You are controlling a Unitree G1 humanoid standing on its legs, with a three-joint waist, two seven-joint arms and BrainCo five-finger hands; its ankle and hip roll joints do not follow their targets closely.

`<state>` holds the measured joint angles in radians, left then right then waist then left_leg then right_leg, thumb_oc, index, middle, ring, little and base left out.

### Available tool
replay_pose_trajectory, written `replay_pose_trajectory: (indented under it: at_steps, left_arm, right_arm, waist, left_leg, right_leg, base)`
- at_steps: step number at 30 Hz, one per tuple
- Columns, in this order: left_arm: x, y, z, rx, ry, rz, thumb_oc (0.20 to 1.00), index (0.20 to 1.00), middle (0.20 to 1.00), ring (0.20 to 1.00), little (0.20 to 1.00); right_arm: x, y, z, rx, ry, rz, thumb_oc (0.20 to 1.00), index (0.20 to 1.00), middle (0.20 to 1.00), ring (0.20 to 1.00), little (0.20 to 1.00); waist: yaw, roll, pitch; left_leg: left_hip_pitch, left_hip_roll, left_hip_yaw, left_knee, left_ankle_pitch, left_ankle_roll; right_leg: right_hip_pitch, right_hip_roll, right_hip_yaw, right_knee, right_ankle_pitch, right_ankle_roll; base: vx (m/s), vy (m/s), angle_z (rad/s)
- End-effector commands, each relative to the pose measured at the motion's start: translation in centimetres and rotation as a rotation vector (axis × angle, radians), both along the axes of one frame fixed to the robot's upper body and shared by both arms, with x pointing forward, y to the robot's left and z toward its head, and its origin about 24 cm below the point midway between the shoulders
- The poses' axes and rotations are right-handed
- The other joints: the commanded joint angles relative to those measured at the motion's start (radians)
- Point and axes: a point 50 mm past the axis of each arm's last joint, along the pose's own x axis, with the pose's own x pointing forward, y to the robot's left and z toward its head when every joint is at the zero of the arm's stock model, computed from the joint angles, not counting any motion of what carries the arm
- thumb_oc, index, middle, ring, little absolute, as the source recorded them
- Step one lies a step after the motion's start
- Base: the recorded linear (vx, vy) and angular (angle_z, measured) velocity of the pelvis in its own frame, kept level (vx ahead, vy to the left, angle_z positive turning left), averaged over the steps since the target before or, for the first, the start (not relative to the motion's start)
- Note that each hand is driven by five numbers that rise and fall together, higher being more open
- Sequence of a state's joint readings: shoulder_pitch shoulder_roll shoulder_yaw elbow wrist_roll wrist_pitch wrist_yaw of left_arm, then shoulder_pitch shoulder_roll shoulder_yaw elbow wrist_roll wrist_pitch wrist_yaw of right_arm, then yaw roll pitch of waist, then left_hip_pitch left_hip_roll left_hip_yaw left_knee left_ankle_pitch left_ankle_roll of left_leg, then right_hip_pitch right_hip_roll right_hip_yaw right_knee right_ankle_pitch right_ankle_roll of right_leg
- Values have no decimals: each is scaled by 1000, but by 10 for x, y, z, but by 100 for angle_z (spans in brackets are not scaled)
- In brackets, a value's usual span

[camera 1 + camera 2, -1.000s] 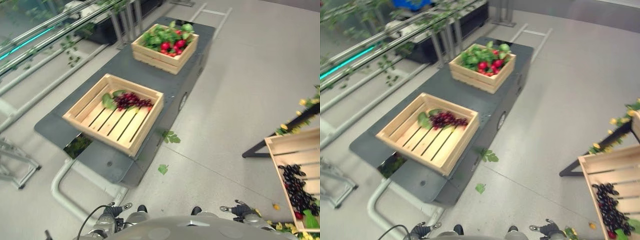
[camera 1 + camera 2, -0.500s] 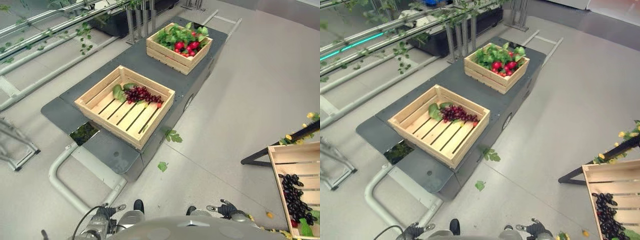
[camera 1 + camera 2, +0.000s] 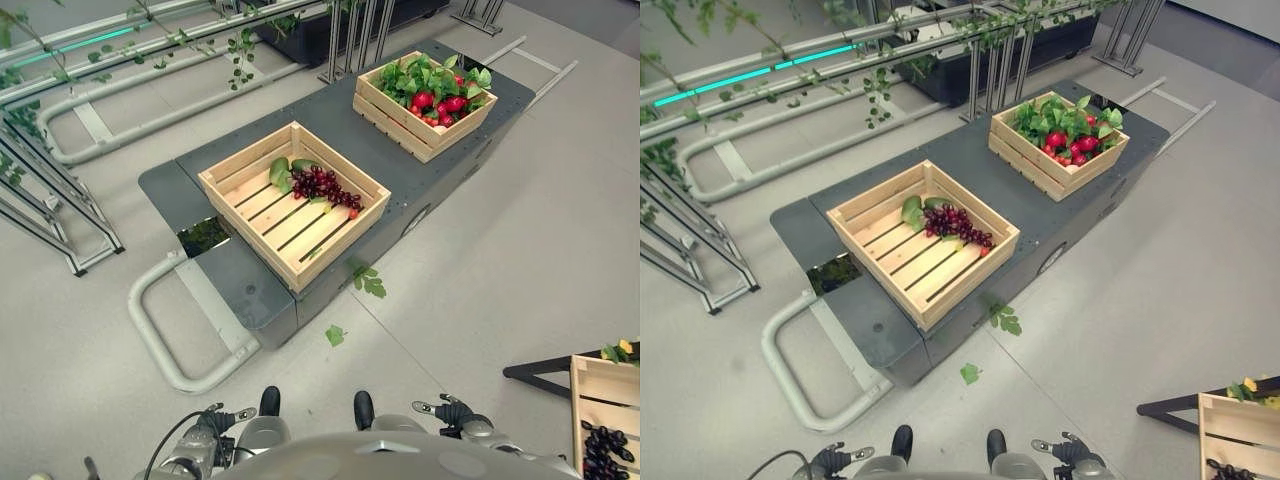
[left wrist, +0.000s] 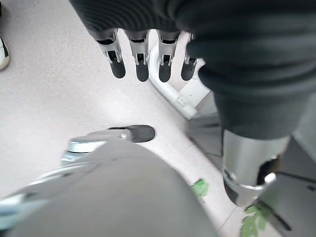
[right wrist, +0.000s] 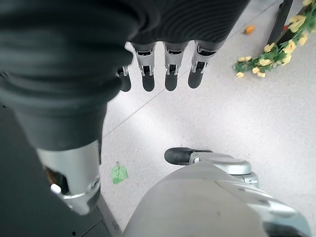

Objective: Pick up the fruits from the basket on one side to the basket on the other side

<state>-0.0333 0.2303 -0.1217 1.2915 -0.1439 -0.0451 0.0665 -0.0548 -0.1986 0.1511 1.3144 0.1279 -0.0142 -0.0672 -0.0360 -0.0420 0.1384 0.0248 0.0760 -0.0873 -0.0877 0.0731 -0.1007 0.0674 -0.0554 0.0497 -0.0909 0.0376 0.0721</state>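
Note:
A pale wooden crate (image 3: pixel 250 165) on a dark platform holds a bunch of red grapes (image 3: pixel 322 184) and green leaves. Farther along the platform stands a second crate (image 3: pixel 392 113) full of greens and red fruits (image 3: pixel 436 101). A third crate (image 3: pixel 592 385) at the lower right edge holds dark grapes (image 3: pixel 603 450). My left hand (image 4: pixel 141 54) hangs low by my side, fingers straight, nothing in it; it also shows at the bottom of the left eye view (image 3: pixel 222 418). My right hand (image 5: pixel 171 64) hangs the same way, open and bare (image 3: pixel 452 410).
The dark grey platform (image 3: pixel 250 290) has a white tube bumper (image 3: pixel 160 340) at its near end. Metal racks (image 3: pixel 50 200) and vine-covered rails stand to the left. Loose leaves (image 3: pixel 334 335) lie on the floor. A black stand leg (image 3: pixel 545 368) and yellow flowers (image 5: pixel 266 54) are at the right.
The whole picture has shifted: the camera turned, so the platform sits nearer the middle and the right crate has slid to the edge. Both hands hang as before.

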Motion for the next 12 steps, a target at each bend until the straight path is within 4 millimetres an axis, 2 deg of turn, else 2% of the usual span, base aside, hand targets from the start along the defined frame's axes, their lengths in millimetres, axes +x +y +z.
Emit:
replay_pose_trajectory:
  at_steps: [1,7,12]
  left_arm:
    - [20,-9,2,-54,-51,42,1000,1000,1000,1000,1000]
    - [14,-17,-1,-109,-38,111,1000,1000,1000,1000,1000]
    - [8,-25,-5,-151,-16,138,1000,1000,1000,1000,1000]
  right_arm:
    - [3,-15,4,-45,9,4,1000,1000,1000,1000,1000]
    - [-1,-20,4,-54,20,1,1000,1000,1000,1000,1000]
    - [-4,-25,4,-63,34,4,1000,1000,1000,1000,1000]
  waist:
    - [27,-13,-26]
    - [22,-5,-21]
    - [14,10,-34]
  left_leg:
    - [47,-61,43,0,-100,52]
    - [52,-44,39,24,-95,38]
    - [40,-43,75,13,-82,31]
  right_leg:
    - [-72,1,-11,9,-12,52]
    - [-45,17,-42,11,-32,31]
    - [-42,14,-67,4,-37,31]
  base:
    - [49,-178,8]
    - [24,-90,4]
    - [-2,-29,22]
